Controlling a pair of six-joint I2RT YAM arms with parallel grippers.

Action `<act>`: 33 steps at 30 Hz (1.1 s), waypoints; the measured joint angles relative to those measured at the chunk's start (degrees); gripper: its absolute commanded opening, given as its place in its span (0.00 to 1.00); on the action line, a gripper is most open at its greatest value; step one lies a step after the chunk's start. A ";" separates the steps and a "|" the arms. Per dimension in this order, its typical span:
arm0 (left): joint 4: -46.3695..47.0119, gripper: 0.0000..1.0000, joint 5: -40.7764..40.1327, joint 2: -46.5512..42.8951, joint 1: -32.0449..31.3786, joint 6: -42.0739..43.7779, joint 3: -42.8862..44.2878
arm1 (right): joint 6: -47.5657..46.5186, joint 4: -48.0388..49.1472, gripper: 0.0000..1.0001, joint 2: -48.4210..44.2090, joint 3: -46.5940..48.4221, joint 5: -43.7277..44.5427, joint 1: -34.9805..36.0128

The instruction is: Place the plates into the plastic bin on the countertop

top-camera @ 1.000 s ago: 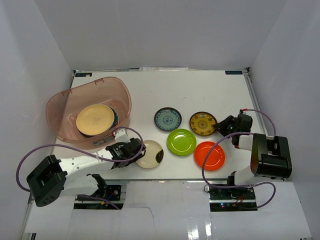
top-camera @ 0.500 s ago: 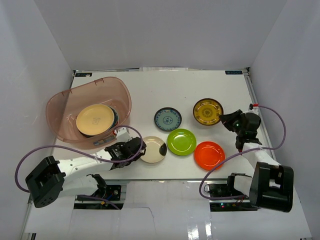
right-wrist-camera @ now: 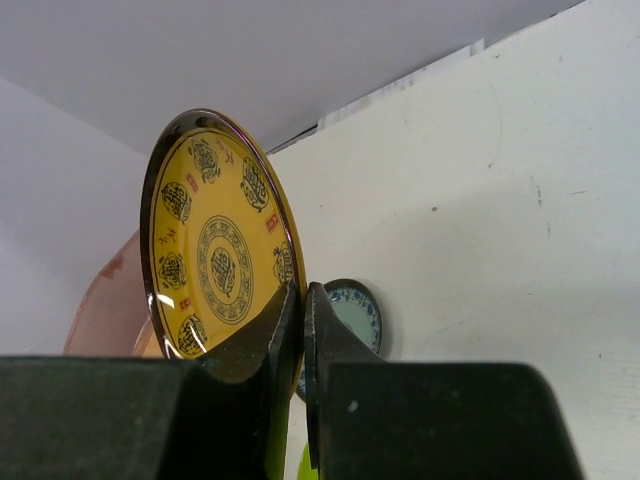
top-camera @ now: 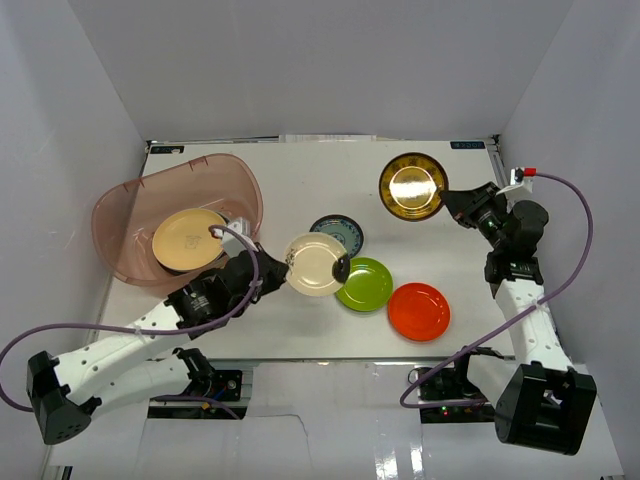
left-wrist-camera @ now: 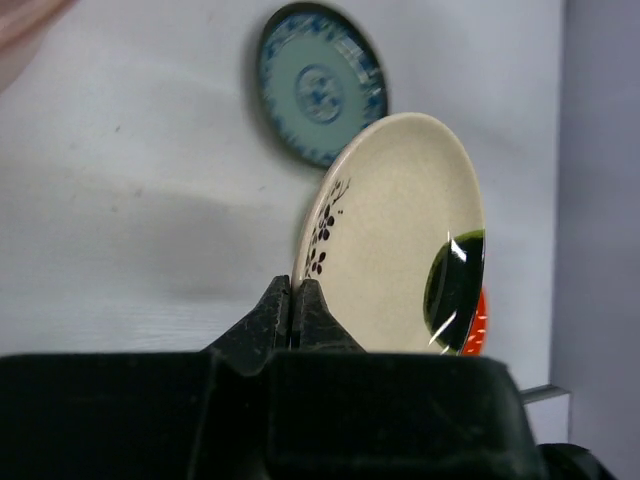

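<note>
Left pincer [left-wrist-camera: 292,305] aloft, clamping cream plate [left-wrist-camera: 400,230]; right pincer [right-wrist-camera: 303,310] — high, clamping yellow plate [right-wrist-camera: 220,240]

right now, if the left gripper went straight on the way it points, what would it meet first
Past the cream plate it holds, the left gripper would next meet the blue patterned plate, though it looks raised and might pass over.
</note>
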 measured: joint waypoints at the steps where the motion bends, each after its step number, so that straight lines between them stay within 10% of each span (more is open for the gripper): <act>1: 0.55 0.00 -0.72 -0.44 0.00 1.22 2.32 | 0.09 -0.17 0.08 0.00 0.31 -0.42 0.13; 6: 3.41 0.00 -3.61 0.17 5.07 8.76 10.36 | 0.17 -1.03 0.08 0.35 1.18 -1.22 2.19; 14: 7.17 0.00 8.63 4.87 46.16 16.92 11.45 | -3.21 -4.13 0.08 7.65 9.03 1.53 19.71; 24: 9.27 0.02 17.59 14.43 68.43 18.14 5.90 | -5.29 -3.93 0.08 28.76 28.15 9.38 38.49; 27: 7.61 0.13 18.32 15.52 68.48 17.46 2.82 | -5.46 -4.46 0.08 37.97 36.85 11.32 43.25; 33: 7.67 0.80 19.26 11.30 68.41 17.35 2.69 | -6.69 -8.85 0.08 54.53 56.89 16.68 50.27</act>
